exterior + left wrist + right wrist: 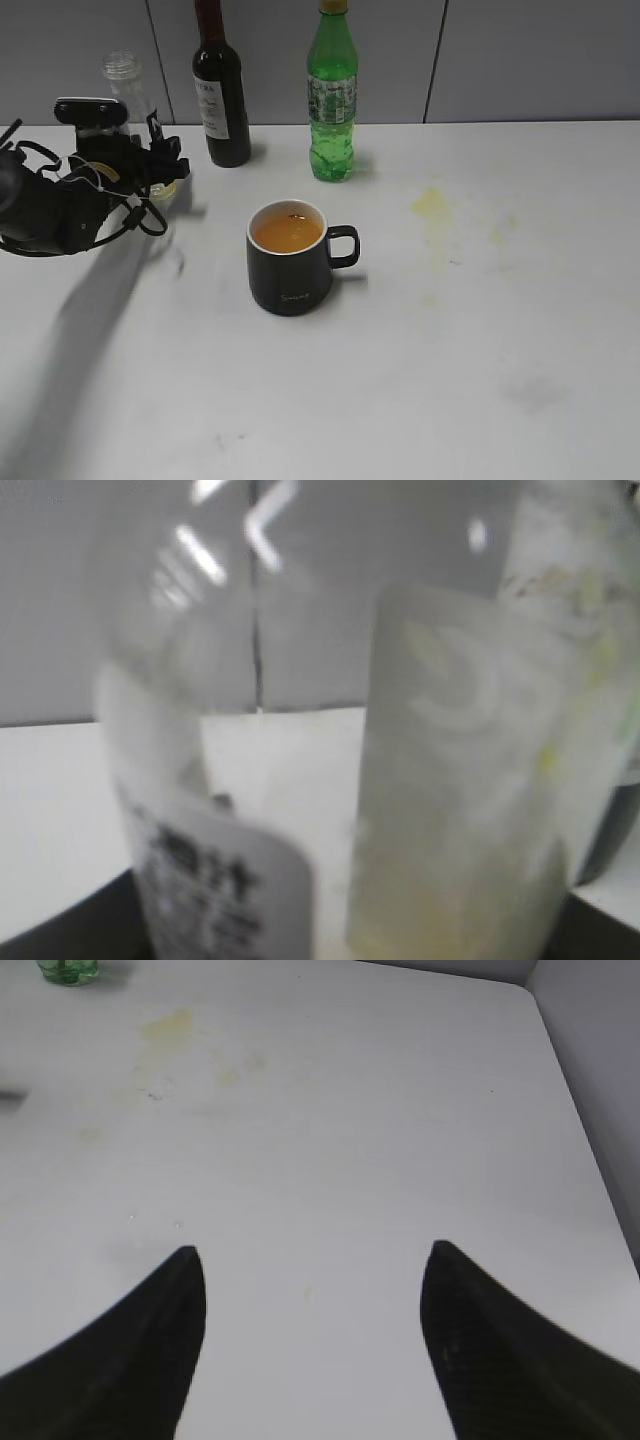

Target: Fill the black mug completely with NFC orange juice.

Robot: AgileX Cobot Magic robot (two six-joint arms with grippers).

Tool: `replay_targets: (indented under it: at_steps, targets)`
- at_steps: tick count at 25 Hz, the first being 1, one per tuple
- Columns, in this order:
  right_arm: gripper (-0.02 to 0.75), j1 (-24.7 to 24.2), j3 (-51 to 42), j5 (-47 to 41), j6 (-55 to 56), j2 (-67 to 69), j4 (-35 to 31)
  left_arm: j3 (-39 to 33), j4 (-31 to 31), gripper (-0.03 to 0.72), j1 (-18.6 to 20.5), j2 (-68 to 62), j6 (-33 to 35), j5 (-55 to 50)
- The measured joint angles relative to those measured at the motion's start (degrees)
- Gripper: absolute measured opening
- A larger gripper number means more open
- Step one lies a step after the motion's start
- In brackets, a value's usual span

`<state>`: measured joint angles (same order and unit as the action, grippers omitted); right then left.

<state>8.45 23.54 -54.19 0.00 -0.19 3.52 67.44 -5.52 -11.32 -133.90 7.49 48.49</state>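
Observation:
The black mug [291, 272] stands mid-table, handle to the right, holding cloudy orange juice [288, 232] close to its cream rim. My left gripper [158, 172] is at the back left, shut on the small clear juice bottle [122, 76], which stands upright and looks nearly empty, with a yellowish residue at its base. In the left wrist view the bottle [400, 780] fills the frame, blurred, its black-and-white label at lower left. My right gripper [312, 1260] is open and empty above bare table; it is out of the exterior view.
A dark wine bottle [221, 95] and a green soda bottle [332, 100] stand at the back by the grey wall. Yellowish stains [432, 203] mark the white table [450, 380] right of the mug; they also show in the right wrist view [165, 1025].

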Motion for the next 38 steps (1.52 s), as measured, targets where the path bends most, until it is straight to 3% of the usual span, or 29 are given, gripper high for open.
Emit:
replay_targets:
  at_steps: [3,9,12,23,38]
  targets:
    - [0.514,0.0,0.0,0.0,0.0,0.0,0.0,0.0,0.5,0.479,0.0,-0.17,-0.11,0.49]
    - [0.514,0.0,0.0,0.0,0.0,0.0,0.0,0.0,0.27,0.624,0.0,-0.44,-0.11,0.19]
    - [0.514,0.0,0.0,0.0,0.0,0.0,0.0,0.0,-0.07,0.652,0.0,-0.44,-0.16,0.19]
    - [0.514,0.0,0.0,0.0,0.0,0.0,0.0,-0.74,-1.63,0.659,-0.62,-0.44,-0.16,1.66]
    - [0.514,0.0,0.0,0.0,0.0,0.0,0.0,-14.68,-3.22,0.658,-0.85,6.79,-0.16,6.66]
